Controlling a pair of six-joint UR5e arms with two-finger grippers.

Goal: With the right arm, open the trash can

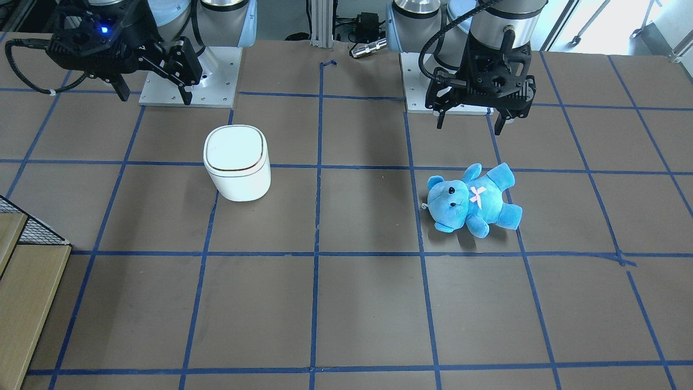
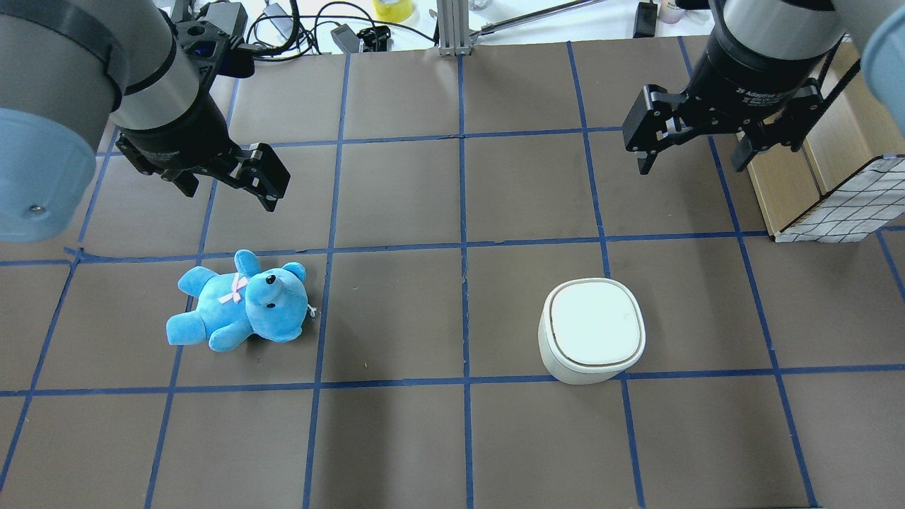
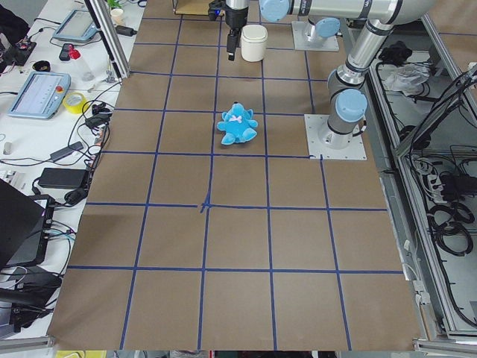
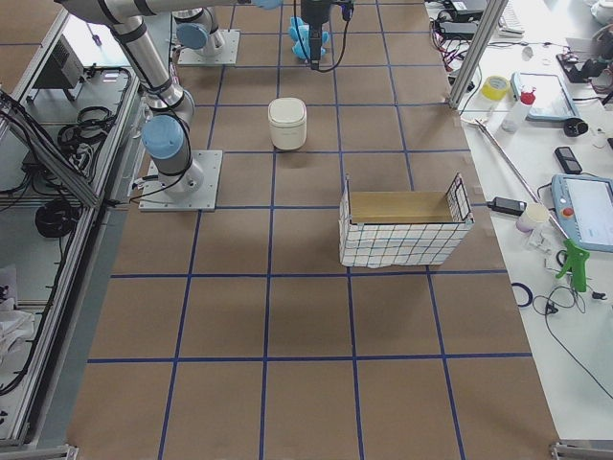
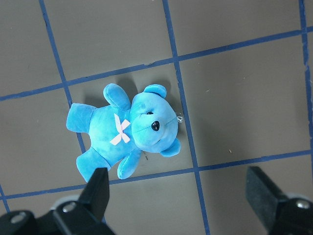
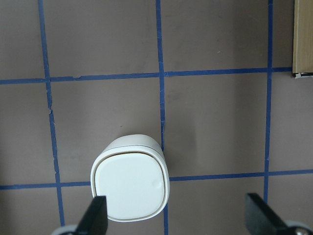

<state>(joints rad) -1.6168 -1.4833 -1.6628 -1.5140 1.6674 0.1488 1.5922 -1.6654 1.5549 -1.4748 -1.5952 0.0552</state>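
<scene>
The white trash can stands upright on the brown table with its lid shut; it also shows in the overhead view and the right wrist view. My right gripper, the one with the blue light, is open and empty. It hangs well above the table, off to the side of the can and apart from it. In the right wrist view the can lies low, near the left finger. My left gripper is open and empty above a blue teddy bear.
The teddy bear lies on its back on the robot's left half of the table. A wire basket with a wooden lining stands beyond the can on the robot's right. Blue tape lines cross the table.
</scene>
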